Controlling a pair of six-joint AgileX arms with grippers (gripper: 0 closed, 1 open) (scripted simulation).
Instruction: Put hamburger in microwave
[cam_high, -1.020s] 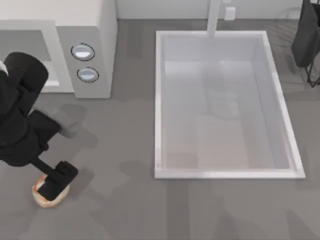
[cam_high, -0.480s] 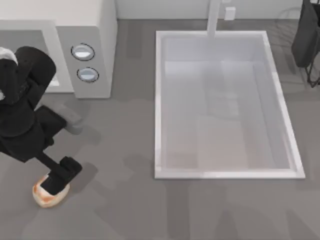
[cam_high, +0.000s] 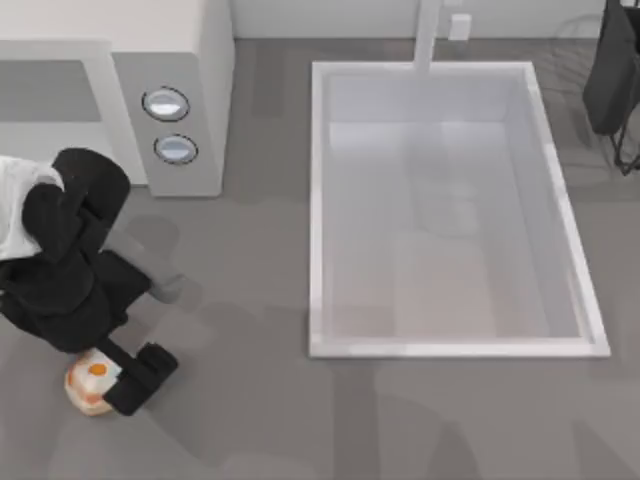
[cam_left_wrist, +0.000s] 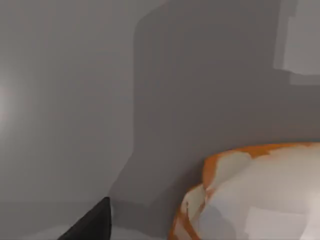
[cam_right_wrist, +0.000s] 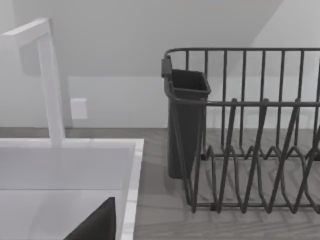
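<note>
One hamburger (cam_high: 90, 381) sits on the grey table (cam_high: 250, 400) at the near left corner, its orange spot facing up. Left gripper (cam_high: 135, 383) is low just beside it, on the bun's right edge; whether its fingers are open or closed can't be told. Up the table stands the microwave (cam_high: 190, 90), well apart. Sink (cam_high: 318, 210) lies to the right. Right arm is parked at the far right.

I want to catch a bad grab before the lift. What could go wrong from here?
The left gripper sits at the hamburger's right edge, not centred, so closing may nudge the bun aside or pinch only its rim. The microwave lies well away across the table, so a weak hold might drop it on the way.
</note>
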